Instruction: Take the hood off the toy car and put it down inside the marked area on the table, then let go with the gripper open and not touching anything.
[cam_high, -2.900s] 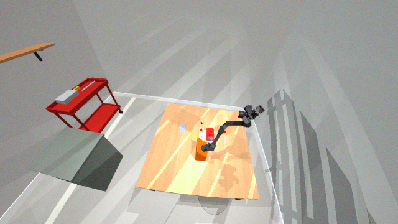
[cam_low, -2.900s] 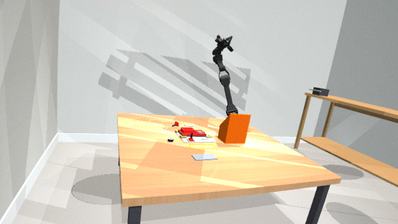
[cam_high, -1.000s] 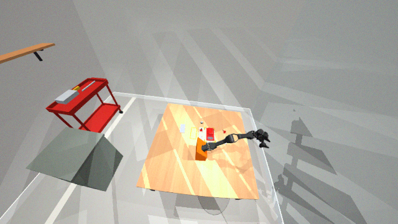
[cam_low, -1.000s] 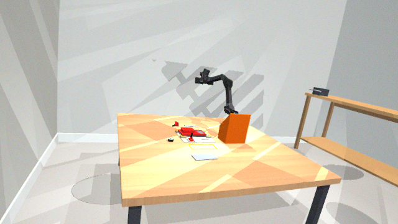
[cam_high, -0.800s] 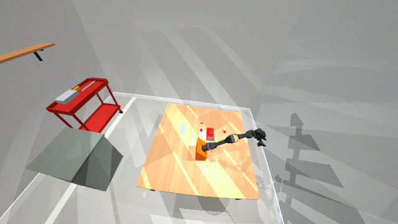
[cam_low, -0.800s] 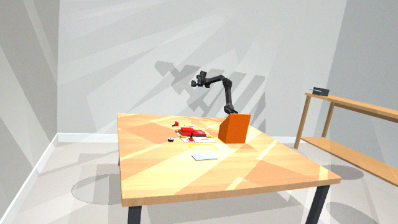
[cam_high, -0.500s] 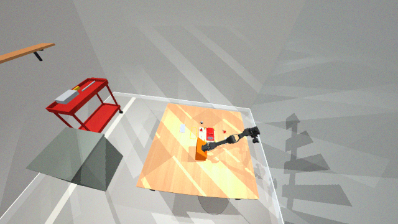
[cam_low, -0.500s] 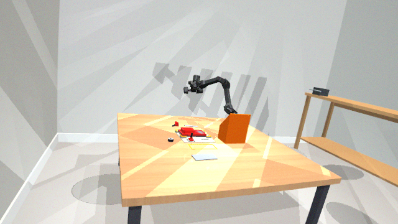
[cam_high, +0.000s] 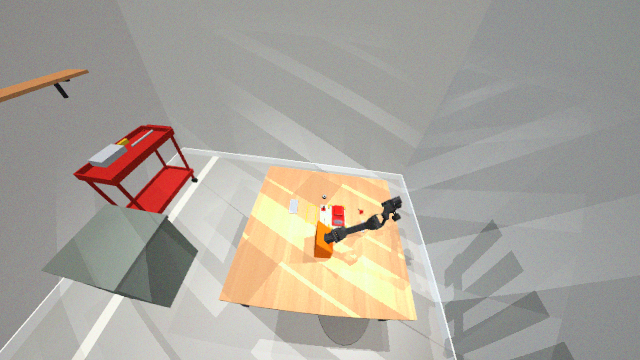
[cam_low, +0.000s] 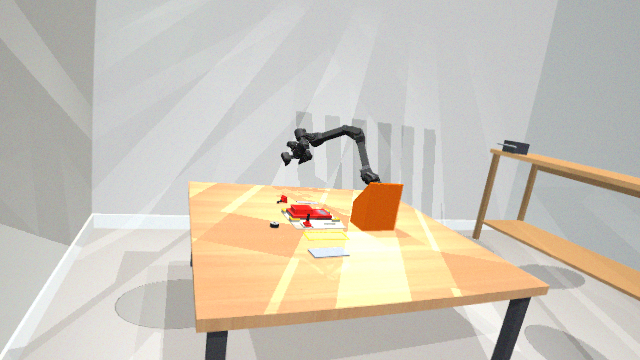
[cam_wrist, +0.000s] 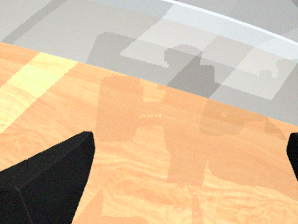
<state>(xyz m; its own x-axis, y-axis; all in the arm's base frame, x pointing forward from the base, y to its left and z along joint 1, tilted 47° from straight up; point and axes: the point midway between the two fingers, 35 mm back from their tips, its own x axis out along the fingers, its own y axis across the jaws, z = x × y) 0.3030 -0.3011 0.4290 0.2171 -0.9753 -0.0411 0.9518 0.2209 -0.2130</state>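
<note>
Fingers of the end effector (cam_high: 395, 209) (cam_low: 296, 159) (cam_wrist: 191, 150) stand apart, raised with open air between them and the table's edge (cam_high: 396, 220) (cam_low: 225, 185) (cam_wrist: 165, 86).

In the wrist view, the wooden table top (cam_wrist: 130, 175) is seen at a slant. Its edge is crossed from the upper left to the right side, and beyond it the grey floor (cam_wrist: 30, 20) is shown. A pale curved strip (cam_wrist: 230, 19) is seen at the top right. The black fingers of the gripper (cam_wrist: 191, 141) are spread wide, and nothing is held between them. Dark shadows are cast over the wood and the floor, and a bright yellow band of light is laid at the left.
</note>
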